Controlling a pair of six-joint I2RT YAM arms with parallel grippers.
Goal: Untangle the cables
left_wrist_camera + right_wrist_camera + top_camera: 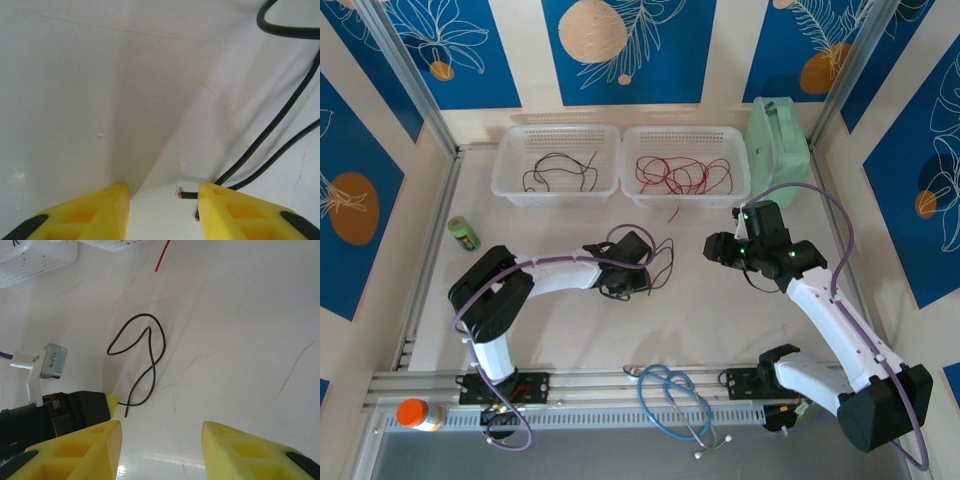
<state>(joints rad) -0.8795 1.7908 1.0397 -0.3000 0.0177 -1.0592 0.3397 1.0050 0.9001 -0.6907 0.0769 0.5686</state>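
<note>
Cables, thin, red and black, part sorted. Nearest, not of the lot: stethoscope (675,400) at the table (570,330) edge. Mid-table: one black wire (295,34) lying in slack loops beside the left gripper (164,190). Its jaws stand apart over bare table, and the wire's stripped end (184,194) pokes into the gap beside one finger, not pinched. Right gripper (161,425) just beside, jaws likewise apart, nothing between them. Far: left basket (556,130) holding black wires (560,172); right basket (685,131) holding red wires (682,175), with one red strand (672,212) trailing out onto the table. Handling, as judged: near weightless, limp yet springy in its curls, with a slick jacket, so apt to slip the pads or drag its loops along. Take hold on the insulation just behind the stripped end, pads square across.
</note>
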